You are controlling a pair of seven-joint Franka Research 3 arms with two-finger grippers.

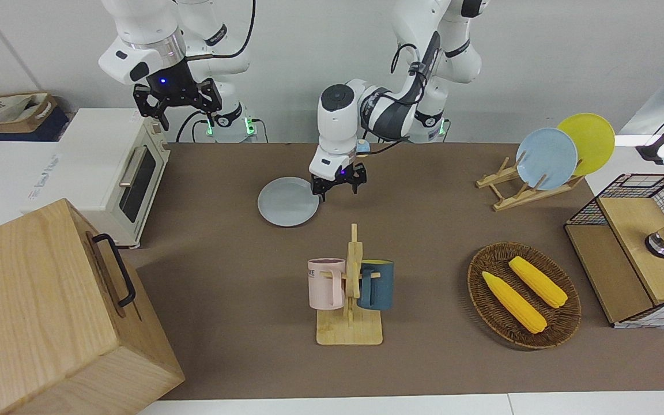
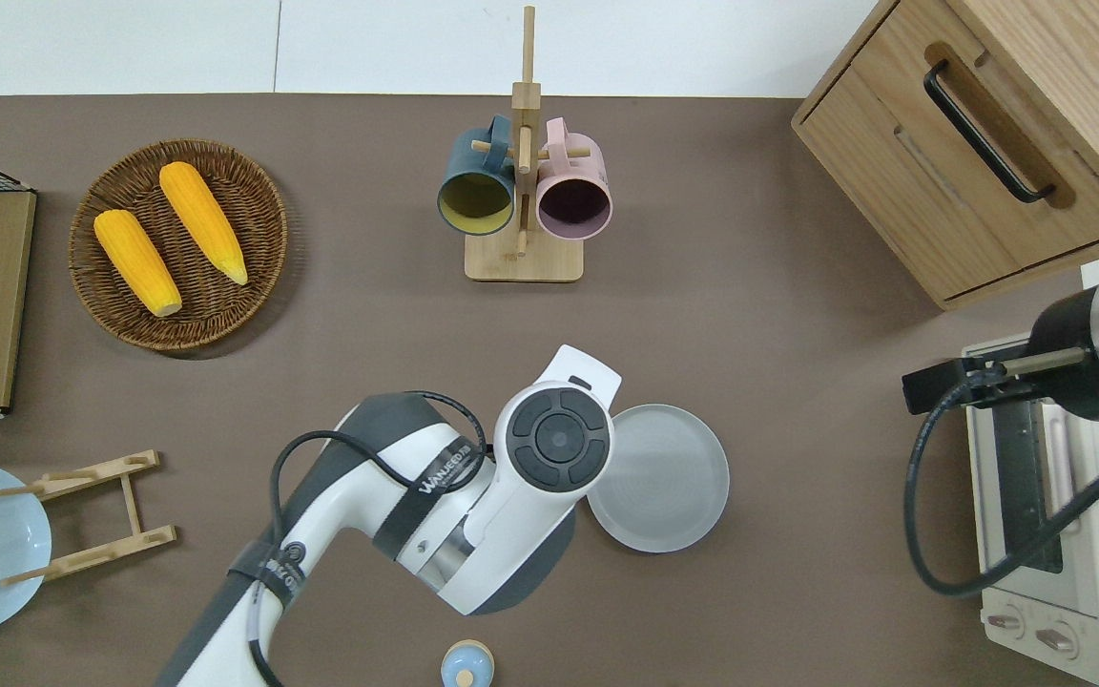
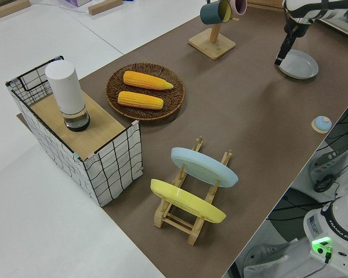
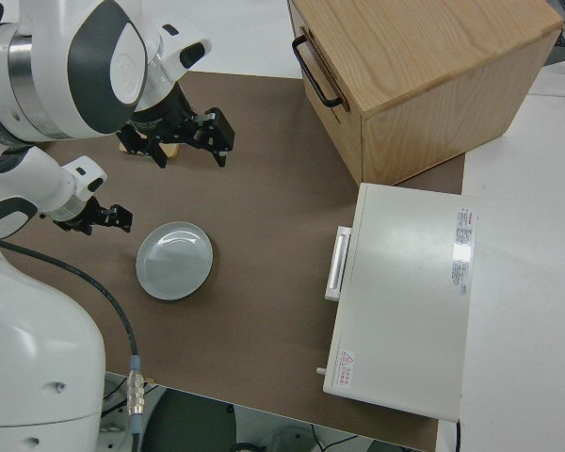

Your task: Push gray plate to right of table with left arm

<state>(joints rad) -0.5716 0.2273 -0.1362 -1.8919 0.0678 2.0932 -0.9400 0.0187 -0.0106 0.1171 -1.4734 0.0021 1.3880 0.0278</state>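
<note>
The gray plate lies flat on the brown table, nearer to the robots than the mug rack. My left gripper is above the table beside the plate, on the side toward the left arm's end. It is open and holds nothing. It does not touch the plate. In the overhead view the arm's wrist hides this gripper. The right gripper is parked, open and empty.
A mug rack with a pink and a blue mug stands mid-table. A toaster oven and a wooden cabinet fill the right arm's end. A corn basket, a plate rack and a wire basket stand toward the left arm's end.
</note>
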